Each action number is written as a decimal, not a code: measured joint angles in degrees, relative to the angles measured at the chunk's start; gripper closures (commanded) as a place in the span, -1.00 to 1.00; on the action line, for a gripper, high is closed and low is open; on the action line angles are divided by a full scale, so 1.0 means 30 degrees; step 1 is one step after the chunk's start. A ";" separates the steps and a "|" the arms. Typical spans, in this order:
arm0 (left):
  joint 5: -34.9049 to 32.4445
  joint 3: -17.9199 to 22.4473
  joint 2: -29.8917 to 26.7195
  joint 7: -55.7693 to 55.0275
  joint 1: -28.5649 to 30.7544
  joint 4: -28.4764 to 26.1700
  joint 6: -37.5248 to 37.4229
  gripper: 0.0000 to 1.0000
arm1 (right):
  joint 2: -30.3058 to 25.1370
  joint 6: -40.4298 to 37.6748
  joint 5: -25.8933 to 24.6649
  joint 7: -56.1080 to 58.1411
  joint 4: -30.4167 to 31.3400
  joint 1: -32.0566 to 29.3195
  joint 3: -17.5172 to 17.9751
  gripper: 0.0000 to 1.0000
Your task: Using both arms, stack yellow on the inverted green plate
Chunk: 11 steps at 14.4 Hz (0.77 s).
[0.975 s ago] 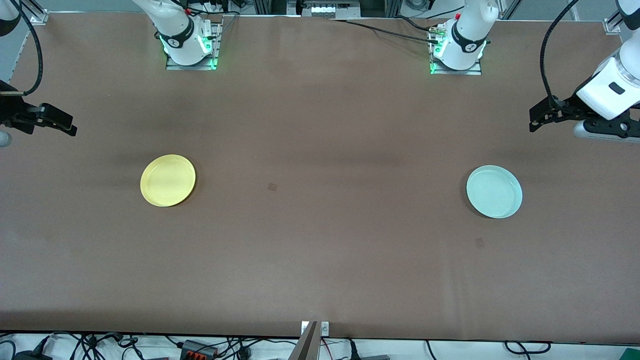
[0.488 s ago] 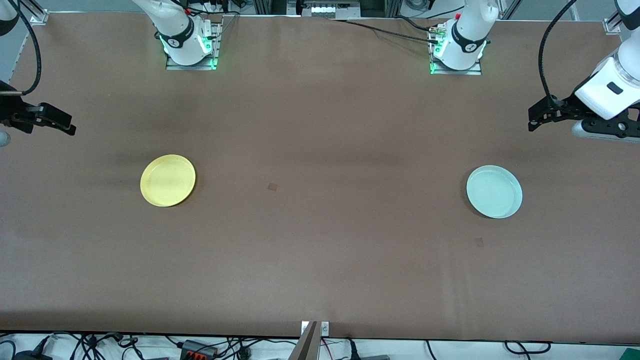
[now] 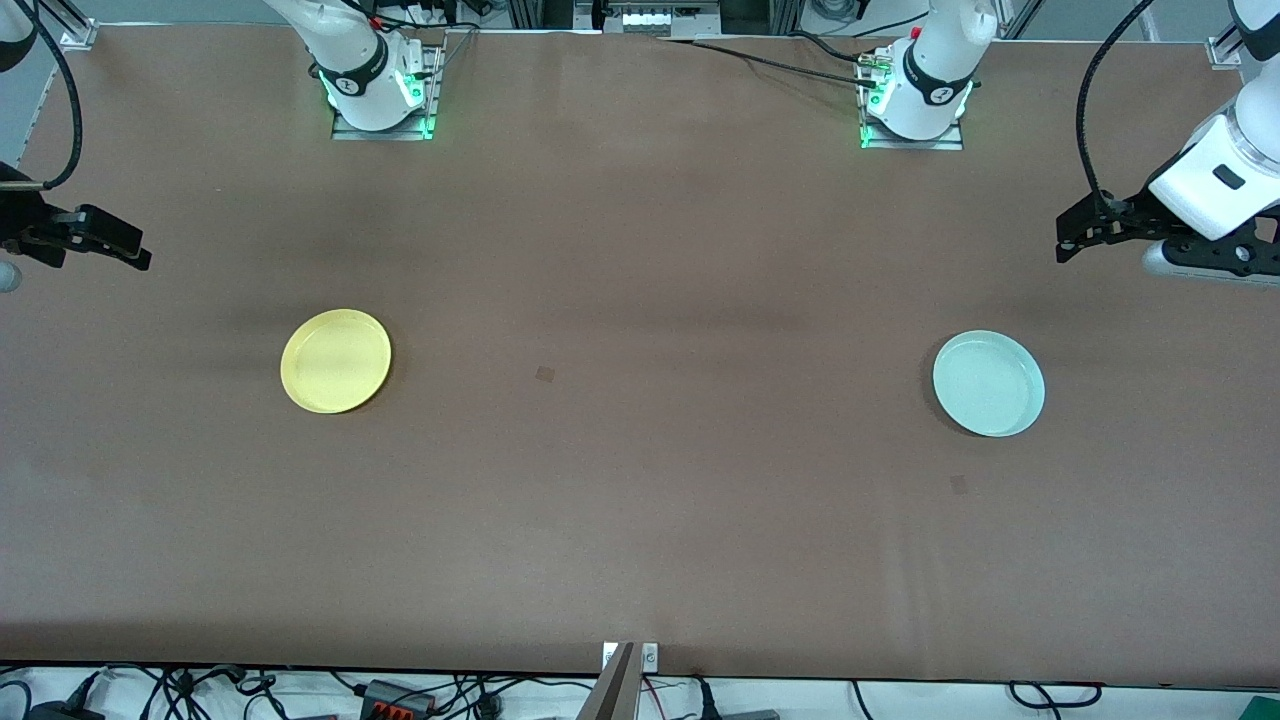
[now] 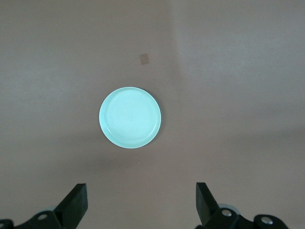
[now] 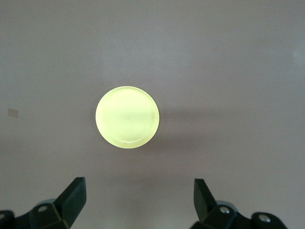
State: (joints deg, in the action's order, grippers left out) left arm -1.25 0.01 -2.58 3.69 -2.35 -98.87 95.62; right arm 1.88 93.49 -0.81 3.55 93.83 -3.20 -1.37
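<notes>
Green plate [image 3: 988,383] lies rim-up near the left gripper [image 3: 1072,238], fingers wide; yellow [image 3: 336,360] near the right gripper [image 3: 135,252], fingers wide too.

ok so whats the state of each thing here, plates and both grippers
yellow plate: right side up, flat on the table, toward the right arm's end, untouched
green plate: right side up, not yet inverted, flat on the table, toward the left arm's end, untouched
left gripper: open, empty, up in the air near the green plate
right gripper: open, empty, up in the air near the yellow plate
</notes>
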 measured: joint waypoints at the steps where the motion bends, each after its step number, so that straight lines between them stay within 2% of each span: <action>1: 0.0000 -0.0008 0.0059 0.0000 0.0000 -0.0004 -0.0026 -1.00 | 0.0052 0.0007 0.0177 0.0010 -0.0004 0.0001 0.0001 -1.00; 5: 0.0001 -0.0054 0.0914 0.0000 -0.0008 0.0410 -0.0660 -1.00 | 0.0526 0.0121 0.0308 0.0029 -0.0015 -0.0034 0.0001 -1.00; 11: 0.0001 0.0178 0.4240 0.0002 0.0754 0.3093 -0.0772 -1.00 | 0.1761 0.0488 0.0306 0.0079 -0.0027 -0.0302 -0.0157 -1.00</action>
State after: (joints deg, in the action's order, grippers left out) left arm -1.25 0.54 10.14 3.69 -0.09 -89.59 93.31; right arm 7.17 94.95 0.11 3.79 93.75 -4.11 -1.84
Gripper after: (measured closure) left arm 0.000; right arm 0.000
